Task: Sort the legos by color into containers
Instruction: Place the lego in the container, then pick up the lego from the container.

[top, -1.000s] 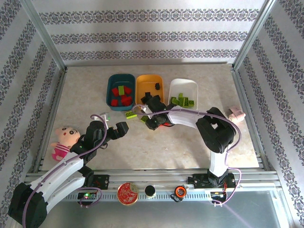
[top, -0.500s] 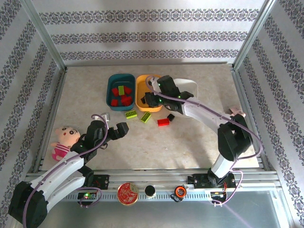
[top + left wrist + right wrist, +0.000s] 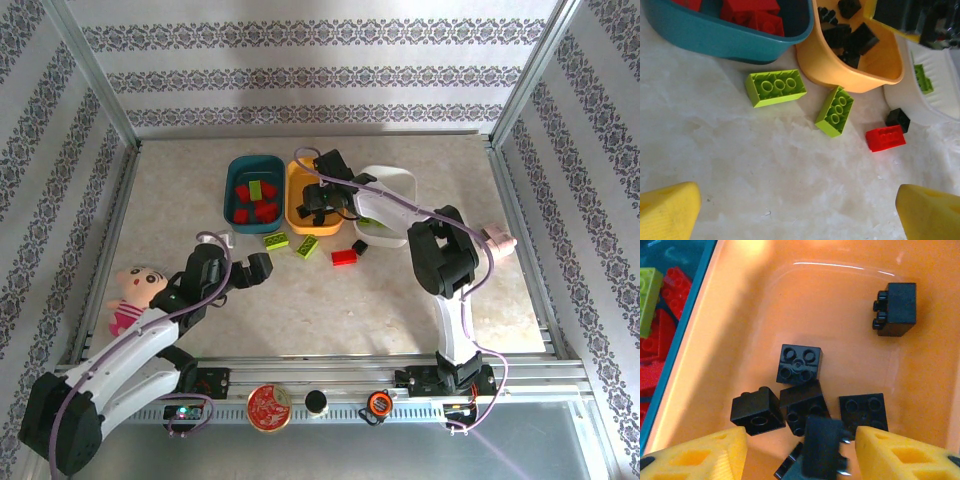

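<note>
My right gripper (image 3: 318, 208) hangs open over the orange tray (image 3: 292, 195). Between its yellow fingers (image 3: 900, 455) a blurred black lego (image 3: 824, 447) drops free toward several black legos (image 3: 799, 364) in the tray. The teal tray (image 3: 232, 170) holds red legos (image 3: 660, 325) and a lime one (image 3: 261, 189). Lime legos lie in the white tray (image 3: 395, 178). Loose on the table are two lime legos (image 3: 775, 87) (image 3: 834, 111), a red one (image 3: 885, 138) and a small black one (image 3: 897, 119). My left gripper (image 3: 255, 268) is open and bare, near-left of them.
A doll (image 3: 135, 290) lies at the left edge. A pink-and-white roll (image 3: 497, 240) sits at the right. A red patterned disc (image 3: 268, 407) rests on the front rail. Metal frame rails bound the table.
The right gripper carried a black lego from the loose pile to the orange tray and opened, letting it go. The left arm barely moved.
</note>
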{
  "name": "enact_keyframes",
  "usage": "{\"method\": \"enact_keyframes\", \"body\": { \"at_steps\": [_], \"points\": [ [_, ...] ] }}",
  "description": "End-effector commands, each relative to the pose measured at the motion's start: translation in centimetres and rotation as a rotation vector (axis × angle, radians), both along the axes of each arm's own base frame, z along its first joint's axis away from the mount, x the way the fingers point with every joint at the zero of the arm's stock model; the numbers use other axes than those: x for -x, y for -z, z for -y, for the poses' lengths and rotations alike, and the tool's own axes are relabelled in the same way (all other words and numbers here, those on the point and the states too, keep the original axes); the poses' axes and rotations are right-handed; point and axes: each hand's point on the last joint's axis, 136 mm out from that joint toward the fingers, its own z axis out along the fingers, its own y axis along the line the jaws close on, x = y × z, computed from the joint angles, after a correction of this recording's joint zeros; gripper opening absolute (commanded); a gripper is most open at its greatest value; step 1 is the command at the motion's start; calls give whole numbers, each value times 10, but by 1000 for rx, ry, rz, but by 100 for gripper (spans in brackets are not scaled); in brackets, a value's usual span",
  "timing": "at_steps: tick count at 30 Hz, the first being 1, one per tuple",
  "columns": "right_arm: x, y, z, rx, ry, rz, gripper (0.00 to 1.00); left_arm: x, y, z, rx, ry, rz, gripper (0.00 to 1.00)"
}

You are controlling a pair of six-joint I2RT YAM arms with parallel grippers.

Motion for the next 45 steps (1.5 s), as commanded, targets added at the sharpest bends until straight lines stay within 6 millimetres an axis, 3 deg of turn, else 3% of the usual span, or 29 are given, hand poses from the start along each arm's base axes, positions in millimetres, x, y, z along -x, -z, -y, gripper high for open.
{"method": "enact_keyframes", "body": {
  "at_steps": [1, 5, 11, 16, 21, 25, 29, 34, 45],
  "points": [
    [-3, -41, -1, -31, 13, 80, 66, -5, -15, 10, -23, 62, 23, 100],
    [11, -59, 3, -55, -8, 114, 68, -14, -20, 18, -53, 101, 13, 97],
    [43, -62, 12, -64, -23, 128, 68, -53, -21, -3, -245, -18, 28, 94],
    [70, -53, 22, -73, -28, 117, 68, -114, -14, -19, -315, -101, -38, 71],
    [91, -53, 36, -75, -27, 126, 68, -172, 6, -33, -380, -142, -103, 64],
    [103, -56, 43, -83, -33, 132, 68, -206, 30, -36, -388, -138, -163, 59],
    [110, -57, 50, -80, -29, 143, 68, -226, 30, -34, -411, -137, -137, 59],
    [114, -55, 56, -85, -26, 142, 68, -244, 40, -45, -484, -164, -158, 60],
    [115, -57, 63, -92, -18, 153, 68, -260, 66, -55, -576, -168, -205, 60]
  ]
}}
